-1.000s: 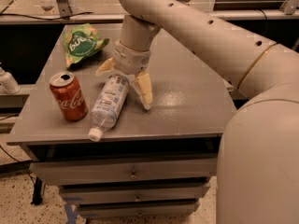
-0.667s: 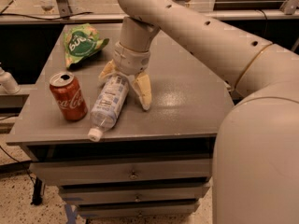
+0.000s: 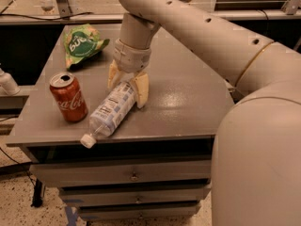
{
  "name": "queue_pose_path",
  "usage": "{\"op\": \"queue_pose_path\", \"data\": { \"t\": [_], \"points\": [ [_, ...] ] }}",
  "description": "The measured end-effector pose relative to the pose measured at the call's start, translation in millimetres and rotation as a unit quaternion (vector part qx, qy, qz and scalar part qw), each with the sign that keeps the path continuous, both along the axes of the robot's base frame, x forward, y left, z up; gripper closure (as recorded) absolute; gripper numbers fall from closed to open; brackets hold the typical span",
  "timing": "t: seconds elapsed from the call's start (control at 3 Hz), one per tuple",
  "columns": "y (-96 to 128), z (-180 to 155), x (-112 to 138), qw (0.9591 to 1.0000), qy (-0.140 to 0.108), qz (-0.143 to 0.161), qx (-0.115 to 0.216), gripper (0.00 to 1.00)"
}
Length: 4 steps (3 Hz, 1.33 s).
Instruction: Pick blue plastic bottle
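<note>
Jaws closer in, seemingly straddling bottle (image 3: 110,112).

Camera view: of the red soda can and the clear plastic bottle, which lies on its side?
The clear plastic bottle with white cap lies flat, the gripper at its base end; the red soda can stands upright.

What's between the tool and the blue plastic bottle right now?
Nothing, in the camera view: the tool is down at the table, its open fingers straddling the base end of the blue plastic bottle.
</note>
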<state>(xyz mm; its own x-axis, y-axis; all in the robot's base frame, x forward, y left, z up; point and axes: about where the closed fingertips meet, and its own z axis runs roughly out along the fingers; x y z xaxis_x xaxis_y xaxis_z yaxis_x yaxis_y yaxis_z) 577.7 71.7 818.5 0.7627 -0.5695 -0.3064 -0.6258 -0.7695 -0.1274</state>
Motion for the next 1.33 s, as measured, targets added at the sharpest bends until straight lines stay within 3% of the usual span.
{"op": "queue_pose_path", "data": {
  "t": [0.33, 0.67, 1.0, 1.33],
  "points": [
    [0, 8, 0, 1.0000, 0.000, 0.000, 0.000, 0.86],
    [0, 9, 0, 1.0000, 0.000, 0.000, 0.000, 1.00],
    [0, 9, 0, 1.0000, 0.000, 0.000, 0.000, 1.00],
    [-2, 42, 7, 0.9991, -0.017, -0.036, -0.013, 1.00]
  ]
}}
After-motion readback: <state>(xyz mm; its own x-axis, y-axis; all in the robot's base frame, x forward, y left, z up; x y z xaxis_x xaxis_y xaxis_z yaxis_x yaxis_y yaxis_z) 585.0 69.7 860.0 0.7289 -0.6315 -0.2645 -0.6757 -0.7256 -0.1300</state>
